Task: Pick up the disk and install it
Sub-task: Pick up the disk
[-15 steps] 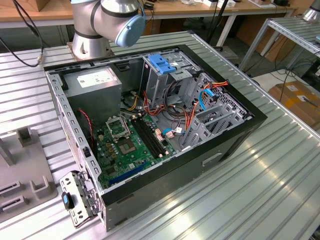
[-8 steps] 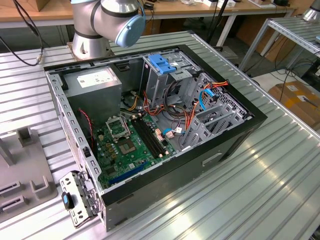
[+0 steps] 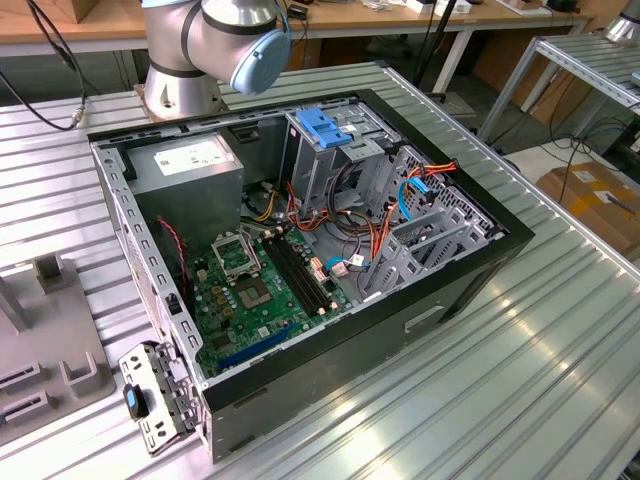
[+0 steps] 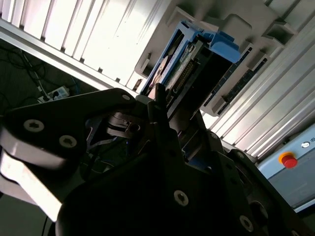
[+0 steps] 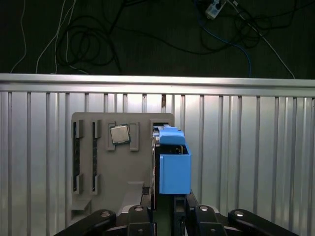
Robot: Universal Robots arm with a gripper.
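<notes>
One disk (image 5: 174, 169) upright above the grey holder (image 5: 123, 167)
It hung on edge there, over the ribbed bench (image 5: 246, 162); my gripper (image 5: 166, 197) held it clamped at its end.

In the exterior view, the arm's silver-grey cylindrical metal shoulder joint (image 3: 195, 30) carries a round light-blue plastic end cap (image 3: 262, 52) and sits on a wider silver-grey round base (image 3: 180, 95). In the first wrist view, the matte black angular metal gripper (image 5: 166, 209) has flat black link bars (image 5: 256, 223) on each side, pinned with small round silver screw heads (image 5: 104, 214). In the second wrist view, a broad black rounded housing (image 4: 147, 196) is dotted with recessed pale screws (image 4: 32, 125). A whitish rounded bar (image 4: 22, 164) runs beside it, perhaps only a sunlit edge.
</notes>
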